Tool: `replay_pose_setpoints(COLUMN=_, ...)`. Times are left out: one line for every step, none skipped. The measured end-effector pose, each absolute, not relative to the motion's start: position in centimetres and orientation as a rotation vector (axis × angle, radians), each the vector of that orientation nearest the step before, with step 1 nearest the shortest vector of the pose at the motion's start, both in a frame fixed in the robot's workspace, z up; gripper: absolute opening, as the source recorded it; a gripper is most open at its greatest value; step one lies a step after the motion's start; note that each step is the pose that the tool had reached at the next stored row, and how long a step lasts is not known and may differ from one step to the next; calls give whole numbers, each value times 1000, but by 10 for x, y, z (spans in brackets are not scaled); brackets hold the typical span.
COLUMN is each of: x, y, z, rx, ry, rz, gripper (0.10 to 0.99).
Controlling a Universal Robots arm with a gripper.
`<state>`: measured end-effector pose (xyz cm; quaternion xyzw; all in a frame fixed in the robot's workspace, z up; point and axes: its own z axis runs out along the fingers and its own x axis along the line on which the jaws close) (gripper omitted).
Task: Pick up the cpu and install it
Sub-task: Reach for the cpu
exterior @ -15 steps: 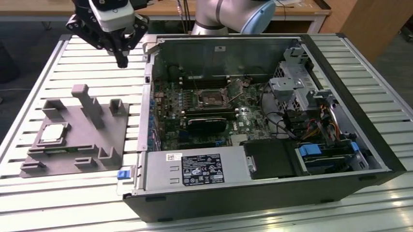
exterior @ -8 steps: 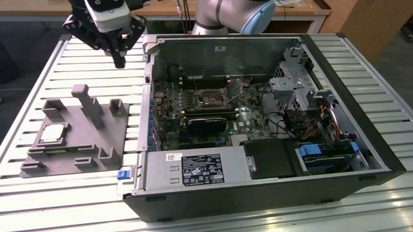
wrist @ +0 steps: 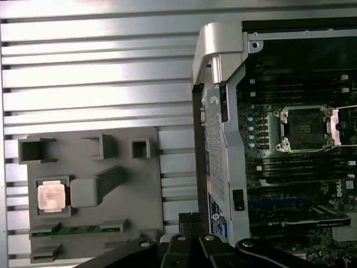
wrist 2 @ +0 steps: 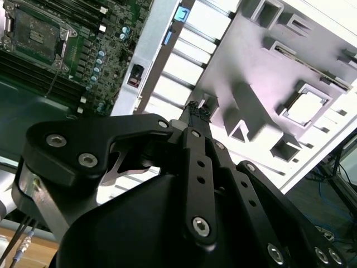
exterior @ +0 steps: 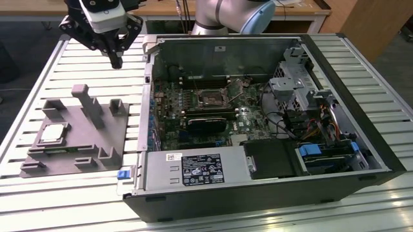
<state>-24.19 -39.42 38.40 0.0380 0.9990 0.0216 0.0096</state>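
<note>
A work table (exterior: 65, 203) of pale metal slats is spread across the scene, and bright light is reflected from its ridges. Behind it a wooden desk (exterior: 168, 10) on a light-coloured frame is seen, with a wooden panel (exterior: 371, 21) at the exterior view's right. Dark floor (exterior: 13, 67) is glimpsed beside the table.

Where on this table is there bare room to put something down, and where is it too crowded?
Bare slats of the table lie between the grey fixture and the far edge, under the tool. Another strip runs along the near edge before the fixture. The open case is crowded.
</note>
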Motion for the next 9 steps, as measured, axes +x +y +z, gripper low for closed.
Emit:
replay_pose_setpoints(x=-243, y=-394, z=384, rx=119, ry=3119, rz=67, gripper=106)
replay_pose_setpoints(x=-243, y=-394, z=384, rx=118, ry=3119, rz=67, gripper=106)
replay_pose_setpoints(x=-244, y=-394, z=384, rx=118, ry=3120, rz=67, gripper=106)
replay_pose_setpoints(x=-245, y=-394, z=384, rx=118, ry=3120, rz=67, gripper=106)
replay_pose_setpoints(x=-246, y=-394, z=383, rx=118, ry=3120, rz=67, gripper=106)
replay_pose_setpoints(x=-246, y=-394, z=383, rx=119, ry=3120, rz=67, gripper=106)
replay_pose_setpoints(x=-247, y=-394, z=383, rx=119, ry=3120, rz=67, gripper=106)
replay_pose_setpoints(x=-248, y=-394, z=383, rx=119, ry=3120, rz=67, gripper=106)
replay_pose_setpoints(x=-249, y=-394, z=383, rx=119, ry=3120, rz=67, gripper=106)
